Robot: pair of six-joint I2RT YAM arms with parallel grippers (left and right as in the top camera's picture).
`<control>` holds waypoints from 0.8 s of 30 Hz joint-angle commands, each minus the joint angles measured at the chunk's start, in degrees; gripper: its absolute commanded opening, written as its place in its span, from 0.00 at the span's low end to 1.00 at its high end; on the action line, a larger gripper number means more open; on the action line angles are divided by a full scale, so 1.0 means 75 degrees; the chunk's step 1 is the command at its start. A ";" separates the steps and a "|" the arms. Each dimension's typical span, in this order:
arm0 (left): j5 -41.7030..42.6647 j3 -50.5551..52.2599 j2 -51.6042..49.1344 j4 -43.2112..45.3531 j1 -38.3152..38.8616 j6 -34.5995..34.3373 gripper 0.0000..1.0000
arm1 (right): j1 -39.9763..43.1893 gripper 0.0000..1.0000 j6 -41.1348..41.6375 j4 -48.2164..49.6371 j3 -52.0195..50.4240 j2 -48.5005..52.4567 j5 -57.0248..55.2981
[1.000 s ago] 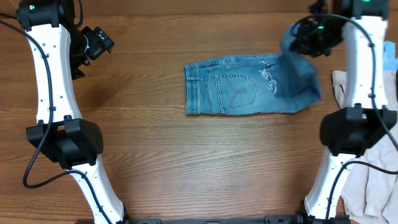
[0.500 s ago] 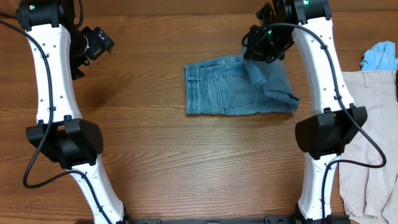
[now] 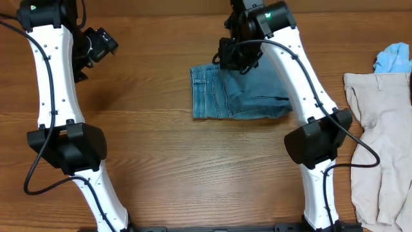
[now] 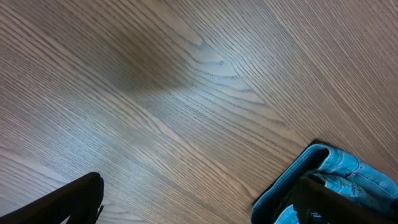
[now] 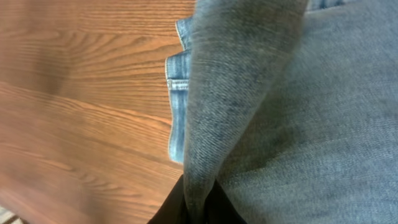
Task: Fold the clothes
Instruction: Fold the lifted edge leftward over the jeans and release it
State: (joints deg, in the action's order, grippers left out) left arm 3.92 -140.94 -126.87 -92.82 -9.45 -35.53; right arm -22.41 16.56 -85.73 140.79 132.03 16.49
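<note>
The right gripper (image 3: 234, 60) is pinched on a raised flap of the denim shorts (image 3: 215, 98), over their upper edge about midway along. The shorts lie flat on the table (image 3: 161, 167), waistband at the left end and the leg end partly doubled over onto the body.

Denim like this looks thick and moderately heavy. It is limp enough to drape but firm enough to hold a crease, and it is unlikely to slide much on wood. The best hold is probably a hem edge or corner, taking both layers so the flap lays down even.

The left gripper (image 4: 199, 190) hangs well left of the shorts, fingers spread and holding nothing.

A beige garment (image 3: 380, 135) and a light blue cloth (image 3: 394, 57) lie well to the right of the shorts.

The overhead view shows the whole layout, but the arm hides the grip there. The right wrist view shows the cloth ridge running down between the fingers. The left wrist view catches only one folded corner of the shorts.
</note>
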 commanded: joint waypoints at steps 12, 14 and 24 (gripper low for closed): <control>0.0020 -0.0070 0.0070 0.0009 0.0015 0.0143 1.00 | -0.0277 0.10 0.0035 0.0641 -0.0032 0.0737 -0.0251; 0.0020 -0.0070 0.0070 0.0009 0.0015 0.0143 1.00 | -0.0286 0.10 0.0207 0.0755 -0.0032 0.0737 -0.0245; 0.0023 -0.0070 0.0070 0.0009 0.0015 0.0143 1.00 | -0.0396 0.18 0.0233 0.0962 -0.0032 0.0737 0.0044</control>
State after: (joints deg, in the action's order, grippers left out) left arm 3.92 -140.94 -126.87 -92.82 -9.45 -35.53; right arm -24.64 18.00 -78.87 140.18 137.88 15.33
